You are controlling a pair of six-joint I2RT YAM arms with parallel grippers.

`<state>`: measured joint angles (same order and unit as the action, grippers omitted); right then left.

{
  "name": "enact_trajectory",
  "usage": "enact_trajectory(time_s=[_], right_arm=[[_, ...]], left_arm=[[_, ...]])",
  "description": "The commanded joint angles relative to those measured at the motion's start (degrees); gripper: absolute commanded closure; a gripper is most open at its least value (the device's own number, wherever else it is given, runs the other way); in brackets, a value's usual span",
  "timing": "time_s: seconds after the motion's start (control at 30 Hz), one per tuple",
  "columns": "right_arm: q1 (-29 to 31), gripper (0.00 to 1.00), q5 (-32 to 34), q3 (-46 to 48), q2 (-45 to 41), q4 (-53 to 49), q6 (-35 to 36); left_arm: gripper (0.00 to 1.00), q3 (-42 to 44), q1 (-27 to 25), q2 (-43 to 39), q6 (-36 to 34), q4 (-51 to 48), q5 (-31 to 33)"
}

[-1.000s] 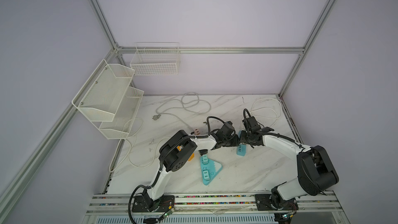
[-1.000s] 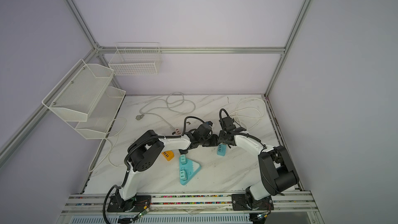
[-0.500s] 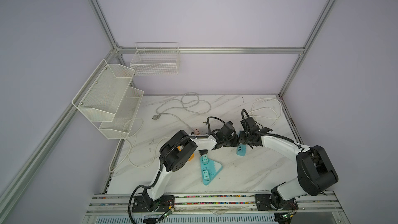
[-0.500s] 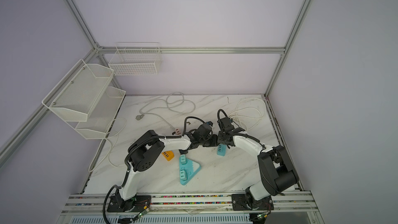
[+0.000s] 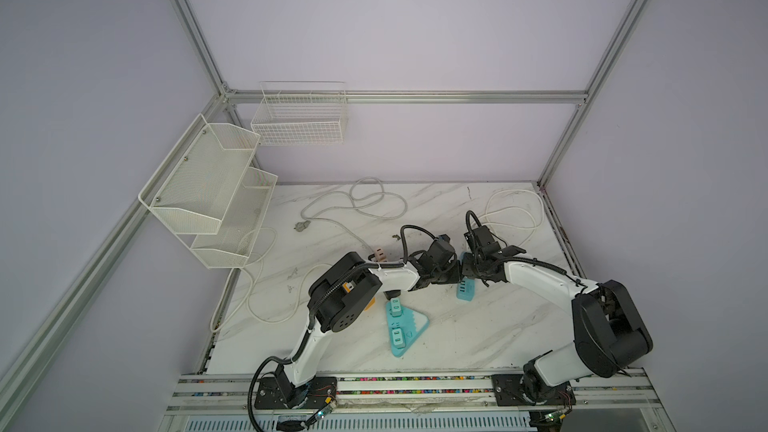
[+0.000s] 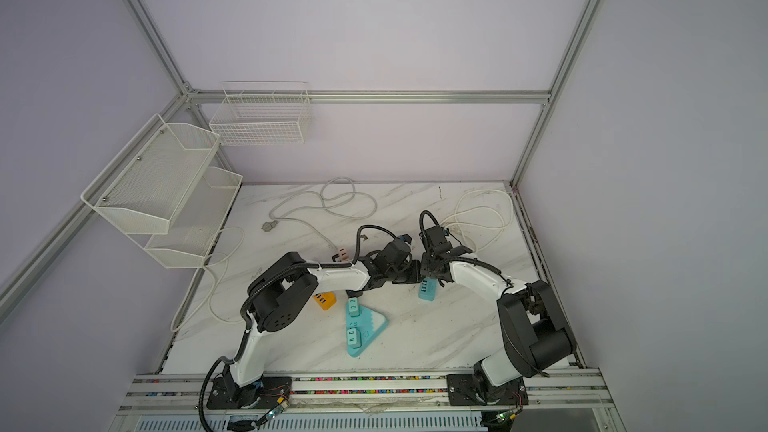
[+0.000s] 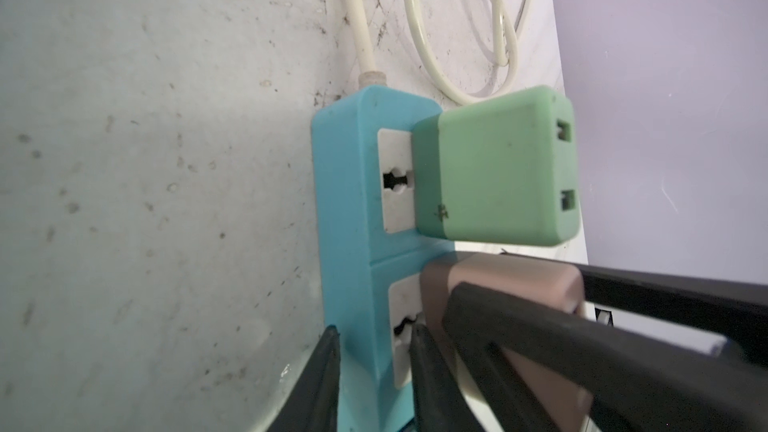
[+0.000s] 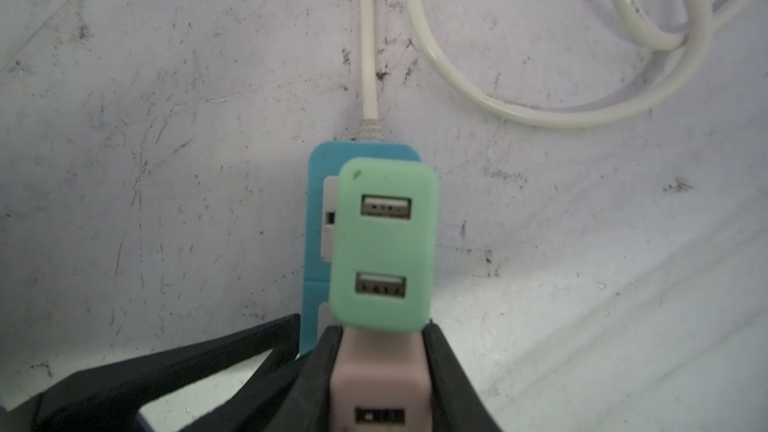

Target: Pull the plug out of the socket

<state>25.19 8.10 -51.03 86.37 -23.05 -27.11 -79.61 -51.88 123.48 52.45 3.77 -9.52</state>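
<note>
Blue plastic socket strip (image 5: 465,289) was noted just right of centre in both top views, where the two arms met. It was laid on the scuffed, marble-patterned white surface (image 5: 478,326).

Two blocky, round-cornered plugs were seen seated in its white socket faces. One was a matte green plug (image 8: 384,243) with two USB ports. Beside it was a pale pink plug (image 8: 380,371).

The right fingers (image 8: 449,380), black and wedge-shaped, were found clamped on the pink plug's two sides. The left fingers (image 7: 322,380) were closed against the strip's body, one at its side and one over the socket face by the pink plug.

A stiff cream cable (image 8: 519,114) was seen looped on the surface beyond the strip. A teal triangular socket block (image 5: 401,326) was recorded at lower centre, apart from the strip.
</note>
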Motion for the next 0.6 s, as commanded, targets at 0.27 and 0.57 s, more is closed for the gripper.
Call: enact_trajectory(time_s=[0.27, 0.57], right_arm=[[0.75, 0.82, 0.02, -0.57, 0.23, 1.11, -0.9], [0.76, 0.72, -0.37, -1.44, 1.61, -0.12, -2.22]], left_arm=[[0.8, 1.75, -1.45, -0.54, 2.32, -3.47, 1.72], [0.84, 2.01, -1.5, 0.39, 3.1, -3.83, 0.38]])
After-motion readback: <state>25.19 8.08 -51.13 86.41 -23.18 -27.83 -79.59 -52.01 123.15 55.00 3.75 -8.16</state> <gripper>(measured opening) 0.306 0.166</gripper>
